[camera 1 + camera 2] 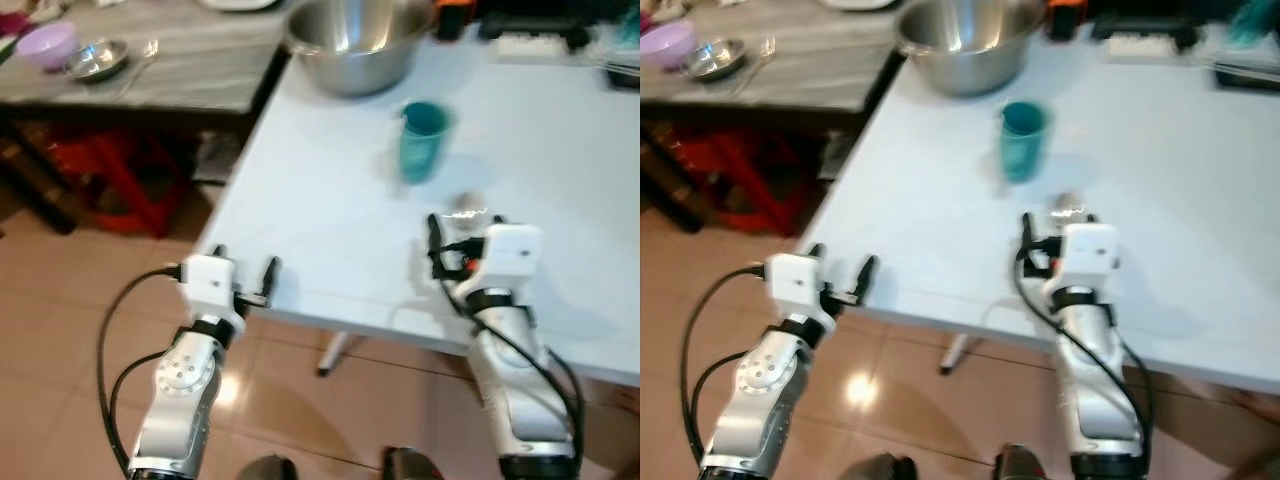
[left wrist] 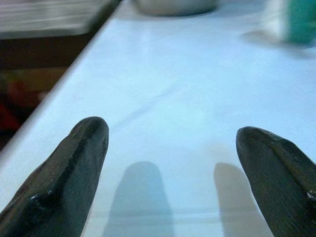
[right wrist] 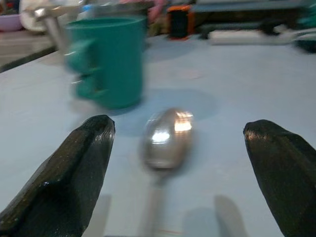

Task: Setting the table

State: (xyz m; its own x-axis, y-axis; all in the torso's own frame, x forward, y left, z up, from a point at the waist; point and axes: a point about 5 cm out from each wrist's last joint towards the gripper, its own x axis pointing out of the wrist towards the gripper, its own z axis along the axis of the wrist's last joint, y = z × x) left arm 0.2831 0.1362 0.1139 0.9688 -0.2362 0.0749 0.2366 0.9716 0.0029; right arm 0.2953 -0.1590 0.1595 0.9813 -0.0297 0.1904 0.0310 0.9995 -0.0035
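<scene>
Through the head camera you look down on a smooth, pale blue tabletop (image 1: pixel 330 200). A teal plastic mug (image 1: pixel 424 141) stands upright near its middle, with a wide, shiny steel bowl (image 1: pixel 355 42) behind it. Just on your side of the mug lies a metal spoon (image 1: pixel 464 205), partly hidden by the right gripper (image 1: pixel 468 228), which hovers over it above the tabletop. The left gripper (image 1: pixel 245 266) sits at the near edge of the tabletop, well apart from the mug. To your left a wood-grain side table (image 1: pixel 190 60) carries a lilac bowl (image 1: pixel 46 44) and a small steel dish (image 1: pixel 97 60).

In the left wrist view, your left gripper's two rounded matte black fingers (image 2: pixel 64 173) stand spread wide over bare, glossy tabletop, holding nothing.

In the right wrist view, the right gripper's fingers (image 3: pixel 74 173) are likewise spread wide, one on each side of the spoon's polished oval head, not touching it. The mug stands just beyond the spoon, its handle blurred.
</scene>
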